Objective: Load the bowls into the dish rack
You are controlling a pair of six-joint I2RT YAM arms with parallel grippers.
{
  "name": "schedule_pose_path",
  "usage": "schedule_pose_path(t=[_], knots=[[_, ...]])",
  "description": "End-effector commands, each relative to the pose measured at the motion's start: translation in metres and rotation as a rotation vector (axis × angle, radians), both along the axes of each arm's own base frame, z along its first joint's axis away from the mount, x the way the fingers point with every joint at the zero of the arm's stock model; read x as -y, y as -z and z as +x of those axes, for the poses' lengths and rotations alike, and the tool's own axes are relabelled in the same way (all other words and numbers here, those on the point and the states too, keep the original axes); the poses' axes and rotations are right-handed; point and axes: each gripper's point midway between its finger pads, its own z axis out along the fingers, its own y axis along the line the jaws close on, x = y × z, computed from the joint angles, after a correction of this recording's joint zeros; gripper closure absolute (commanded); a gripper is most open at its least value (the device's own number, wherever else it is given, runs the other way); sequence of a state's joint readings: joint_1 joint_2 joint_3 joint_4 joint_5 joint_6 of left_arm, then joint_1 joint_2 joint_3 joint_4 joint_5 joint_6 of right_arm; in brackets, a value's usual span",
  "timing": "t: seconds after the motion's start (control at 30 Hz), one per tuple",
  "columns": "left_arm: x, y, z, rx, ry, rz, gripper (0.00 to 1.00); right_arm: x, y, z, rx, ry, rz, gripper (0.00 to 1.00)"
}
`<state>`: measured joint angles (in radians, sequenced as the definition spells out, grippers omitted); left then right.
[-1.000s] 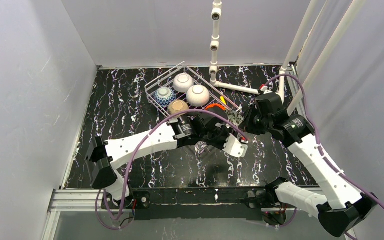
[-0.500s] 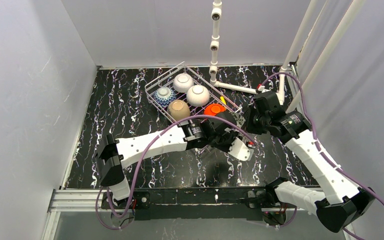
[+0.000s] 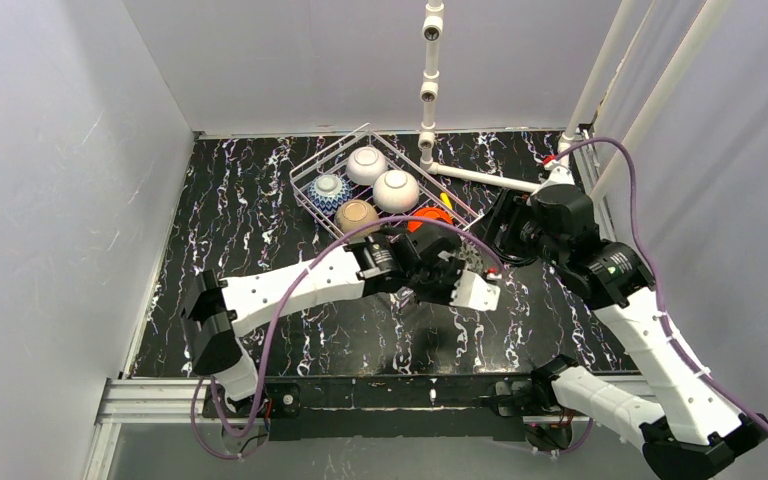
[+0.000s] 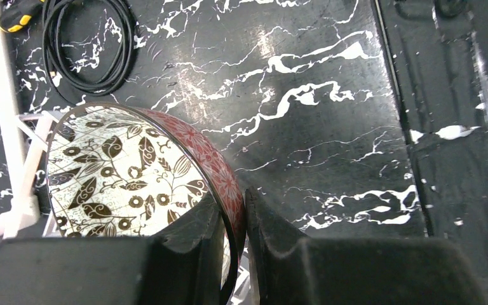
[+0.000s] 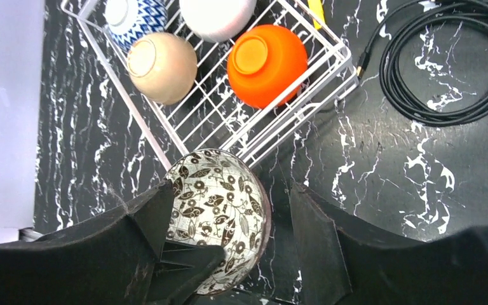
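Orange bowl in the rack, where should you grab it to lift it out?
Pinch the small foot ring from above. The orange bowl lies bottom-up in the dish rack, so its rim faces the wires and its round sides would probably slip.

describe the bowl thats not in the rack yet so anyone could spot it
Find the wire dish rack at the far middle of the table. At its near edge, the left tool pinches the rim of one bowl. Unlike the orange bowl and tan bowl upturned in the rack, its inside shows dark leaves on cream, its outside red.
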<state>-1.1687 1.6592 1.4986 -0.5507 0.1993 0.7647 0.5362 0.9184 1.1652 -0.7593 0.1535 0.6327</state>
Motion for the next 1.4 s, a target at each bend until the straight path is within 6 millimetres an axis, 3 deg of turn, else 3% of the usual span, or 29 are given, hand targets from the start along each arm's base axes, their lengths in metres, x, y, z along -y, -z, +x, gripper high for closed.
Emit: schedule_pose_path(t=[0.0,0.2,0.4,0.5,0.77,1.07,1.37], knots=[[-0.008,-0.051,0.000,-0.073,-0.048,-0.185,1.00,0.004,-0.030,0.012,0.108,0.069,0.073,0.25],[-0.031,-0.079,0.026,-0.237,-0.277,-0.386,1.00,0.021,-0.043,0.010,0.169,0.172,0.122,0.24],[-0.066,-0.100,0.072,-0.529,-0.647,-0.572,1.00,0.036,-0.046,0.007,0.200,0.255,0.150,0.24],[-0.074,-0.100,0.078,-0.707,-0.676,-0.562,1.00,0.035,-0.041,0.007,0.189,0.260,0.157,0.23],[-0.081,-0.111,0.084,-0.961,-0.662,-0.577,1.00,0.033,-0.030,0.005,0.154,0.258,0.158,0.24],[-0.072,-0.072,0.107,-1.386,-0.664,-0.422,1.00,0.031,-0.026,0.006,0.142,0.253,0.154,0.23],[-0.069,-0.038,0.123,-1.420,-0.712,-0.326,1.00,0.029,-0.022,0.007,0.131,0.247,0.150,0.23]])
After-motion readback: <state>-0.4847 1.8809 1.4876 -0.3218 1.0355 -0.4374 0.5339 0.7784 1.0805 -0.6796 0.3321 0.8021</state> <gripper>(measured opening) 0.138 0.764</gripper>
